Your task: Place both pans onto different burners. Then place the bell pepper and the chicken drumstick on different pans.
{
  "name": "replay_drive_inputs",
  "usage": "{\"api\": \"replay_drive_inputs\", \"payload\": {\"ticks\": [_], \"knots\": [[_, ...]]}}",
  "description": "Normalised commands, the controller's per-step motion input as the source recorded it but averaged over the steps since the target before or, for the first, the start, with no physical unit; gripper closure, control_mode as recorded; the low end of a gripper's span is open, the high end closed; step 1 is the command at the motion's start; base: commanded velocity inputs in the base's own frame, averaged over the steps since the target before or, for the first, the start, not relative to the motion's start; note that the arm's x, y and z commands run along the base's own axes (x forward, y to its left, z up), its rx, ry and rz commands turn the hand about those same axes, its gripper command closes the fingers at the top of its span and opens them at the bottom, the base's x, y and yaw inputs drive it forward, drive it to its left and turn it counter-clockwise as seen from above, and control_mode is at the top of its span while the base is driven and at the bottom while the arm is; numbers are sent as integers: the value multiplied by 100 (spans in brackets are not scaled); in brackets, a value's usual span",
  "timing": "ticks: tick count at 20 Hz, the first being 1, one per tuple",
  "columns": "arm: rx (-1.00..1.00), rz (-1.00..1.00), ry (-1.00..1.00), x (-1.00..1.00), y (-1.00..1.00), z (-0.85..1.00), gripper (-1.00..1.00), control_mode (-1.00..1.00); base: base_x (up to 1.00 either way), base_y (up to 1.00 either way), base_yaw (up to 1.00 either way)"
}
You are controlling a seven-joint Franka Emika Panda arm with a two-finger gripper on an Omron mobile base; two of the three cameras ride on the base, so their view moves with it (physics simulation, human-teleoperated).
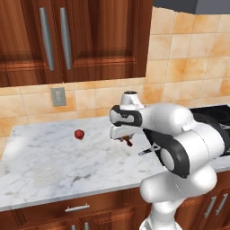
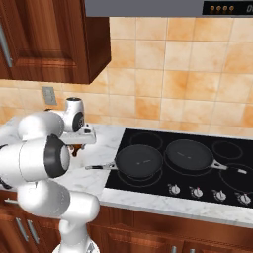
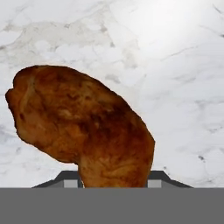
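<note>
Clearly, the chicken drumstick (image 3: 83, 127) is gripped between the two dark fingertips (image 3: 70, 180) of the gripper (image 3: 113, 180): in the hand view the brown, glossy meat rises straight from between them, with its thick end up and to the left, and the jaws are seen narrowed against its lower end. Pale marble is seen behind it. In the left base view the drumstick (image 1: 128, 140) is glimpsed as a small reddish-brown piece just under the white hand, above the marble counter (image 1: 54, 157), with the gripper (image 1: 125, 138) pointed downward over the marble's right part, near the cooktop. Whether the meat touches the counter cannot be told.

The bell pepper (image 1: 79, 134) is seen lying on the counter well to the left of the hand, as a small red lump, apart from everything else.

To the right, the black glass cooktop (image 2: 148, 185) is set into the counter. Two pans are placed on it, on separate burners: the left pan (image 2: 139, 161) is seated on the near left ring with its handle stretched left over the marble, and the right pan (image 2: 189, 154) is seated on the next ring, its handle pointing right. A further burner ring (image 2: 227, 149) is marked at the far right. Silver knobs (image 2: 197, 191) are lined along the near edge of the cooktop
</note>
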Motion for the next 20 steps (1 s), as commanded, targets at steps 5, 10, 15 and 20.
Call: {"api": "replay_drive_inputs", "payload": {"ticks": [5, 10, 15, 20], "knots": [[0, -11, -1, -7, -68, 16, 100, -100, 0, 0, 0], [0, -8, 0, 0, -62, 14, 100, -100, 0, 0, 0], [-1, -8, 0, 0, -52, 11, 100, -100, 0, 0, 0], [0, -10, 0, 0, -56, 11, 100, -100, 0, 0, 0]]}}
